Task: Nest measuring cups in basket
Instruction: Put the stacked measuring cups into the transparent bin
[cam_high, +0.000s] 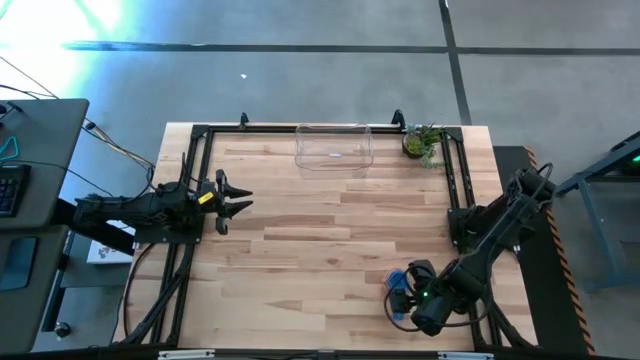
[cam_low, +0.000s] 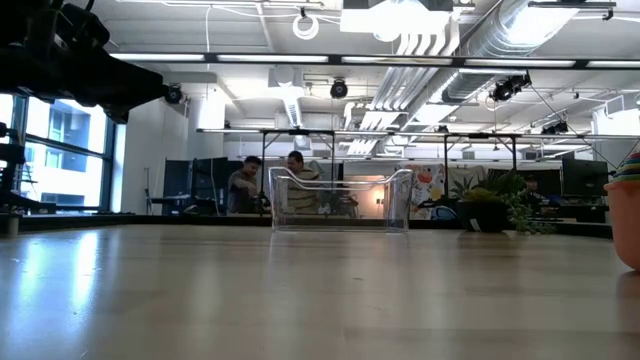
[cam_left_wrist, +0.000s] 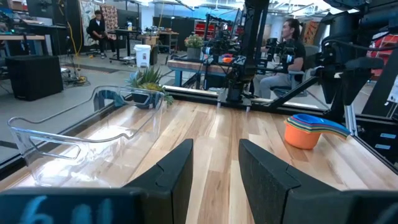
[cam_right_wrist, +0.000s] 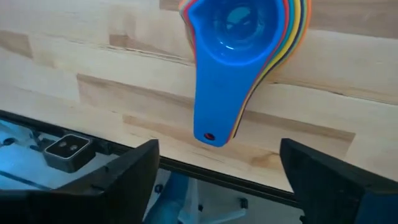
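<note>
Measuring cups (cam_right_wrist: 239, 37) lie nested, handles pointing toward the table's near edge.

The light wooden table (cam_high: 330, 250) carries a clear basket (cam_high: 334, 146) at its far edge. Just beside the basket, in the far right corner, stands a small potted plant (cam_high: 421, 142). Well away from the basket, near the front right edge, lies a nested stack of measuring cups (cam_right_wrist: 239, 37), blue on top.

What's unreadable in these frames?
- Measuring cups: how many are in the stack; the blue top cup covers the rest in the right wrist view, and the picture's top edge cuts the stack.
- High view: right end effector overlaps the stack.
- Low view: stack cut by the right edge.
- Basket: whether it holds anything small; clear walls, too distant.
</note>
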